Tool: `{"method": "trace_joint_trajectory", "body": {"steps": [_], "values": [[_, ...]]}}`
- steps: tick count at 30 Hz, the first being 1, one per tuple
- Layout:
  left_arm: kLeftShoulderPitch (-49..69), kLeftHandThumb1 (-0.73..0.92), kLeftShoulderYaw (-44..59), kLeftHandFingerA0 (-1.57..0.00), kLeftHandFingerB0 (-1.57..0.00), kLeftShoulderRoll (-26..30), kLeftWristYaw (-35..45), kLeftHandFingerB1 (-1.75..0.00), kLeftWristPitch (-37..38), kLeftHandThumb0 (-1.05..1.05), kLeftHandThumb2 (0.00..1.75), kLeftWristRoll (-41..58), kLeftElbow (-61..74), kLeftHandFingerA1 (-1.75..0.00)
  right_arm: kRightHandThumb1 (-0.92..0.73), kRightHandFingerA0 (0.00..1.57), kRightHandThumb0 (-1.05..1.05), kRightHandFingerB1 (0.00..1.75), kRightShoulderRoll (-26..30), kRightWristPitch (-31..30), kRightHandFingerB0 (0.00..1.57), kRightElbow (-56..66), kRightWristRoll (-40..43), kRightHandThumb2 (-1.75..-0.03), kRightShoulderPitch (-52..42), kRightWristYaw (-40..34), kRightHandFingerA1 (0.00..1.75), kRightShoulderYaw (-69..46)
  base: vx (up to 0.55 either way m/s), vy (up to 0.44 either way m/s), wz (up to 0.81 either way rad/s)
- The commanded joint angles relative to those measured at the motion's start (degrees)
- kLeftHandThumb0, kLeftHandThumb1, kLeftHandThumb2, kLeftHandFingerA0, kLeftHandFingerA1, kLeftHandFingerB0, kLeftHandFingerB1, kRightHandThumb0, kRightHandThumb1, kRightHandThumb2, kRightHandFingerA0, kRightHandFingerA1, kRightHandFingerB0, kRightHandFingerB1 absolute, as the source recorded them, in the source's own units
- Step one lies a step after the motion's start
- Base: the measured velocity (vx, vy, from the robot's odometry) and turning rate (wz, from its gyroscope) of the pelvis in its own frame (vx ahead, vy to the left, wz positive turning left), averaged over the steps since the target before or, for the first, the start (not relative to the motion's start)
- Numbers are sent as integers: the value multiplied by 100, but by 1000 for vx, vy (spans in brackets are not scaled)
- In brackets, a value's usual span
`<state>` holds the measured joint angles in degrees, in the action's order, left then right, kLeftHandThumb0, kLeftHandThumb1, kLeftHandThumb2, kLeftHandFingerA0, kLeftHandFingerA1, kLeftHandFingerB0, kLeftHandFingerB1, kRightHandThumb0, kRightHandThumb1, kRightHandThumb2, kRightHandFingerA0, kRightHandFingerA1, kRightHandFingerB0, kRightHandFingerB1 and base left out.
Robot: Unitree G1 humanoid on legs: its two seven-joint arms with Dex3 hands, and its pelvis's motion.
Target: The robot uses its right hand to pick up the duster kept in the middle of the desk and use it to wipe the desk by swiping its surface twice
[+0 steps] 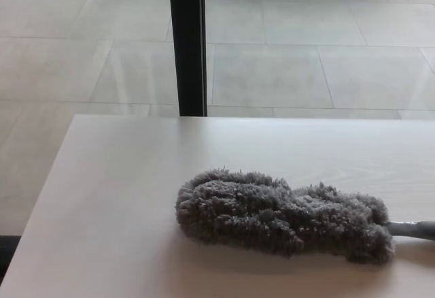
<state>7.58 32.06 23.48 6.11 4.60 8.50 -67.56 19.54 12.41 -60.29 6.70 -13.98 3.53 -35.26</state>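
Note:
A grey fluffy duster (282, 213) lies flat on the pale wooden desk (122, 196), right of the middle. Its fuzzy head stretches from the centre toward the right. A short stretch of its grey handle (414, 229) pokes out at the right edge of the picture and runs out of frame. Neither of my hands shows in the head view.
The desk's far edge (272, 117) runs across the middle of the picture and its left edge slants down to the lower left. A black post (187, 43) stands upright behind the desk. Beyond lies a tiled floor (326, 39).

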Motion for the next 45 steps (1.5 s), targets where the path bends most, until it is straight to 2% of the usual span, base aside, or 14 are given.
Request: {"method": "trace_joint_trajectory", "body": {"steps": [1,3,4,5,7,11,20,21,24,26,27,39,40,45], "values": [[-100,-13,487,-59,-55,183,370,-163,184,-83,122,654,-217,-175,-68,2,-101,18,413,291,0,321,1511,-106,420,416,35,-1197,0,0,0],[-127,-2,515,-64,-65,194,397,-158,213,-105,125,651,-243,-167,-66,0,-101,20,523,189,0,355,1534,-110,559,445,24,-1312,0,0,0],[-140,-29,480,-76,-70,212,344,-145,174,-66,100,597,-255,-160,-82,0,-98,0,553,172,0,497,1631,-65,618,540,0,-1397,0,0,0],[-139,-9,530,-69,-79,189,405,-158,214,-83,121,643,-239,-171,-71,0,-105,23,614,43,0,789,1666,-112,661,543,28,-1444,0,0,0],[-173,-10,501,-79,-81,204,380,-159,154,-105,119,595,-277,-171,-79,0,-94,0,751,-224,0,1534,1578,-83,732,469,0,-1379,0,0,0],[-223,-4,627,-71,-88,167,553,-145,137,-105,115,741,-314,-160,-79,0,-105,20,1128,-883,0,3527,1503,-118,1147,524,23,-1024,0,0,0],[-300,-1,512,-88,-90,251,419,-149,71,-105,116,616,-363,-162,-66,0,-95,9,1318,-1014,0,5205,299,-112,2631,463,17,543,0,0,0],[-280,-3,521,-68,-77,228,470,-153,104,-93,120,643,-320,-173,-69,0,-94,7,1281,-1034,0,5350,32,-112,2720,467,18,815,0,0,0],[-244,3,436,-85,-89,221,483,-148,203,-105,114,564,-305,-161,-58,3,-83,20,1124,-749,4,5421,-780,-104,2893,472,20,1556,0,0,0],[-257,3,466,-61,-77,199,520,-159,214,-96,120,609,-318,-175,-55,0,-82,24,982,-543,4,5564,-1255,-101,2945,527,22,2127,0,0,0],[-254,-20,465,-82,-68,182,493,-136,220,-70,96,607,-337,-157,-55,1,-86,20,913,-449,4,5413,-1679,-101,3073,592,22,2627,0,0,0],[-238,3,403,-59,-71,187,464,-158,220,-104,119,592,-330,-175,-54,1,-83,29,737,-44,2,4441,-2428,-99,3390,912,45,4595,0,0,0],[-244,-1,393,-62,-72,181,445,-153,236,-99,114,580,-344,-172,-70,17,-86,27,729,-30,10,4403,-2428,-62,3391,920,43,4700,0,0,0],[-244,0,393,-68,-84,122,428,-153,367,-102,112,599,-297,-173,-59,26,-94,30,655,15,7,4049,-2530,-95,3327,832,56,5212,0,0,0]]}}
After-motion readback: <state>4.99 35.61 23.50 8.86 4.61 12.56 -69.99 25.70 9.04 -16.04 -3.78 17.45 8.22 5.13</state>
